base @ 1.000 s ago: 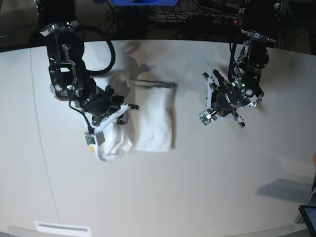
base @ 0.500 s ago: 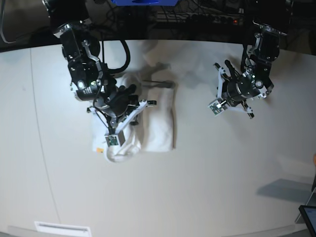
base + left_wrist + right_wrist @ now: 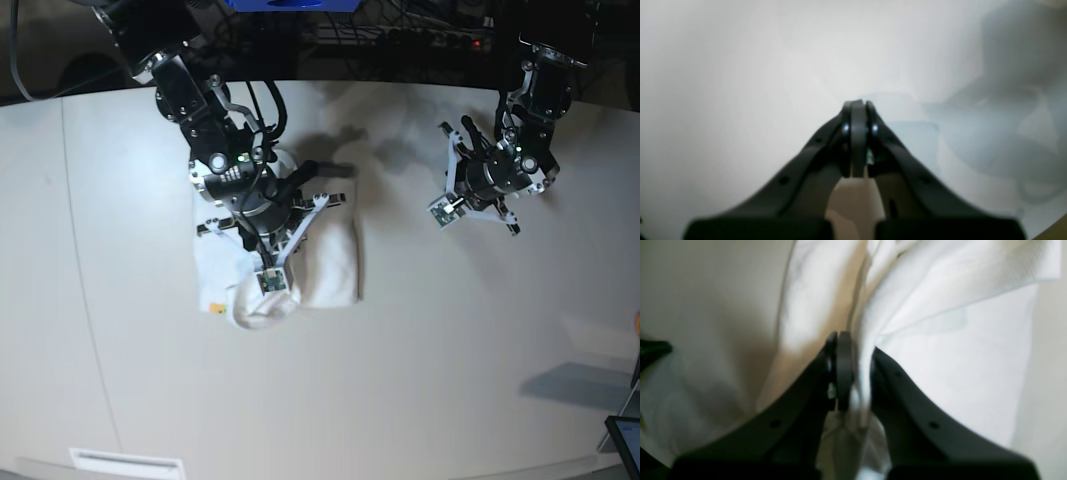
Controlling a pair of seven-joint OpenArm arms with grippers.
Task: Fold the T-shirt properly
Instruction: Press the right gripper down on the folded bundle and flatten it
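The white T-shirt [image 3: 335,265] lies as a folded bundle on the table, left of centre in the base view, with a small orange-yellow print showing at its front left corner. My right gripper [image 3: 318,203] hangs over its upper part. In the right wrist view the right gripper [image 3: 857,350] is shut on a fold of the T-shirt [image 3: 957,356], which is lifted, with layers hanging to both sides. My left gripper [image 3: 462,140] is off to the right, apart from the shirt. In the left wrist view the left gripper [image 3: 858,103] is shut and empty over bare table.
The pale table [image 3: 450,350] stretches to the front and right of the shirt. A dark tablet corner [image 3: 625,440] sits at the lower right edge. A white label [image 3: 125,462] lies at the front left. Cables and dark gear line the back edge.
My right arm has swung right across the shirt, carrying the held fold over the bundle. My left arm has drawn back a little, up and to the right.
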